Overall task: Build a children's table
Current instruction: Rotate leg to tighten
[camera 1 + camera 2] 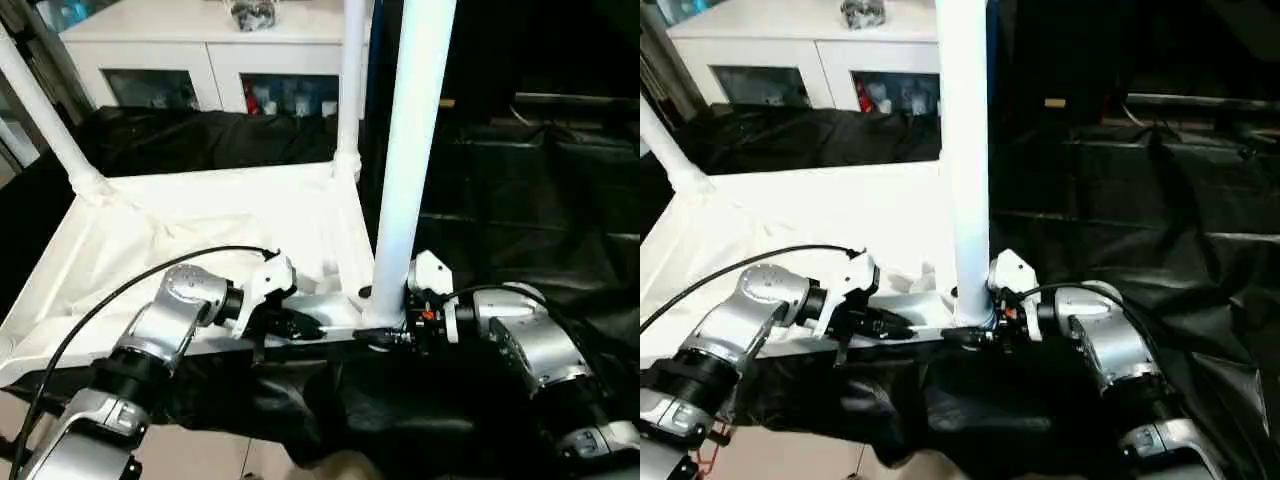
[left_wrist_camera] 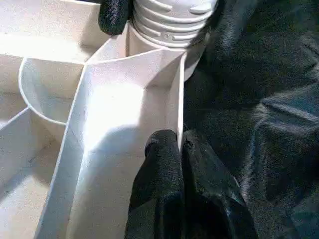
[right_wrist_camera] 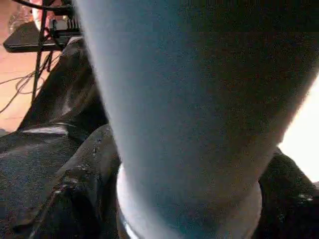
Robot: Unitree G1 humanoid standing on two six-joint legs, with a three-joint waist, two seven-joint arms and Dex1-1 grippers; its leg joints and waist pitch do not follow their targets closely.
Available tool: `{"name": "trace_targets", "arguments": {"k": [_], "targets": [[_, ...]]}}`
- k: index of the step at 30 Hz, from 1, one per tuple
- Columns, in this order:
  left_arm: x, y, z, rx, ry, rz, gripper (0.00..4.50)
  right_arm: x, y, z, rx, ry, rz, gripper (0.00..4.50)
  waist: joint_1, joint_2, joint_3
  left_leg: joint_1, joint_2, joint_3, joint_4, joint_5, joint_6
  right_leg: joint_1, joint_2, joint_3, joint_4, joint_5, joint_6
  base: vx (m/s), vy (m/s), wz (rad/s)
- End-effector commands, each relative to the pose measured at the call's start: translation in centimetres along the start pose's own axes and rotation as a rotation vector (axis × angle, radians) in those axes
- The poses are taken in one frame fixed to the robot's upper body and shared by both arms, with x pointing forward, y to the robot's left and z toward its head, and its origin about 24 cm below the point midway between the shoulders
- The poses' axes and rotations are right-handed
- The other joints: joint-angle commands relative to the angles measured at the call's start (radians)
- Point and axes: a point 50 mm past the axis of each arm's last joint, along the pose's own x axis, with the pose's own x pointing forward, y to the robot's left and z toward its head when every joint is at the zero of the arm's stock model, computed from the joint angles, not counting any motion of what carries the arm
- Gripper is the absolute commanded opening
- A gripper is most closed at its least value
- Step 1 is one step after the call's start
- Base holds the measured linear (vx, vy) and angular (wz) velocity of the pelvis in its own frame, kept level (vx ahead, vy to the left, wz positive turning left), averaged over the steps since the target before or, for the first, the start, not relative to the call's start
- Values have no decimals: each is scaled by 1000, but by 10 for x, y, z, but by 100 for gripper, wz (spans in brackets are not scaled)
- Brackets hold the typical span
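Observation:
The white tabletop (image 1: 200,220) lies upside down on black cloth, ribbed underside up. Two white legs stand in its far corner sockets, one at the left (image 1: 45,110) and one at the right (image 1: 350,80). A third leg (image 1: 410,150) stands upright at the near right corner socket. My right gripper (image 1: 385,335) is shut around its base, with its black fingers (image 3: 79,199) on either side of the tube. My left gripper (image 2: 179,142) is shut on the thin near rim wall of the tabletop, just left of that socket. The leg's ribbed end (image 2: 169,20) sits in the socket.
A white cabinet with glass doors (image 1: 200,50) stands behind the tabletop. Crumpled black cloth (image 1: 520,200) covers the surface to the right and front. A black cable (image 1: 100,310) arcs over my left forearm. Light floor (image 1: 200,455) shows below the near edge.

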Motion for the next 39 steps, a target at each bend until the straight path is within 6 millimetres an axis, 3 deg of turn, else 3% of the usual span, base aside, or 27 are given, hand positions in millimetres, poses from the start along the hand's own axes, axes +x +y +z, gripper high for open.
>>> {"name": "trace_targets", "arguments": {"k": [1,8,12,13,16,19,22,24,25,26,29,32,37,39], "targets": [[10,-3,15,52,-56,-50,0,19,14,2,-9,6,121,306,0,-12,-61,2,16,7,-60,-177,94,59,-39,33,-63,-182,-258,0,0,0],[12,-3,15,52,-59,-35,0,23,17,1,10,-2,120,279,0,-12,-62,1,15,6,-59,-173,91,60,-38,32,-63,-188,-252,0,0,0],[18,1,18,44,-89,17,0,29,14,-3,56,-28,24,277,1,-12,-61,0,14,6,-60,-171,89,61,-38,32,-63,-193,-247,0,0,0],[23,7,22,33,-98,96,0,35,6,-6,95,-33,-106,277,-1,-12,-59,1,15,6,-62,-189,83,58,-38,32,-67,-220,-241,0,0,0],[28,14,25,19,-104,164,0,40,-2,-9,131,-30,-219,277,-13,-11,-50,8,10,2,-69,-273,35,52,-41,30,-83,-380,-198,0,0,0],[42,24,36,-21,-117,299,0,53,-14,-11,241,-60,-438,277,-24,-12,-46,14,7,-1,-73,-324,18,48,-39,31,-91,-443,-170,0,0,0],[51,27,42,-42,-123,348,0,62,-18,-10,289,-75,-536,276,-31,-13,-51,17,5,-3,-71,-319,16,50,-40,31,-94,-432,-164,0,0,0],[59,28,47,-53,-129,377,0,68,-21,-9,324,-81,-626,276,-33,-13,-51,11,3,-2,-72,-312,23,51,-38,30,-94,-425,-163,0,0,0],[67,26,52,-57,-133,394,0,75,-24,-8,361,-84,-704,276,-33,-8,-52,12,3,-2,-71,-304,22,51,-39,31,-92,-414,-165,0,0,0],[70,25,54,-51,-134,394,0,79,-25,-6,369,-87,-726,276,-36,-8,-51,12,5,-1,-72,-302,18,47,-38,32,-92,-400,-172,0,0,0],[74,23,56,-28,-135,382,0,83,-25,-4,351,-91,-730,276,-34,-8,-54,9,4,0,-71,-292,27,51,-38,32,-90,-352,-179,0,0,0],[76,20,55,10,-122,348,0,89,-23,3,319,-128,-691,346,-32,-9,-56,6,4,2,-70,-269,44,55,-38,32,-86,-299,-196,0,0,0],[72,18,49,34,-94,319,0,88,-23,7,297,-163,-655,397,-31,-9,-55,6,5,1,-72,-267,50,56,-40,31,-87,-322,-191,0,0,0],[64,17,42,58,-66,285,0,77,-29,9,243,-160,-644,402,-35,-9,-57,3,6,0,-72,-268,50,58,-40,31,-83,-303,-198,0,0,0]]}}
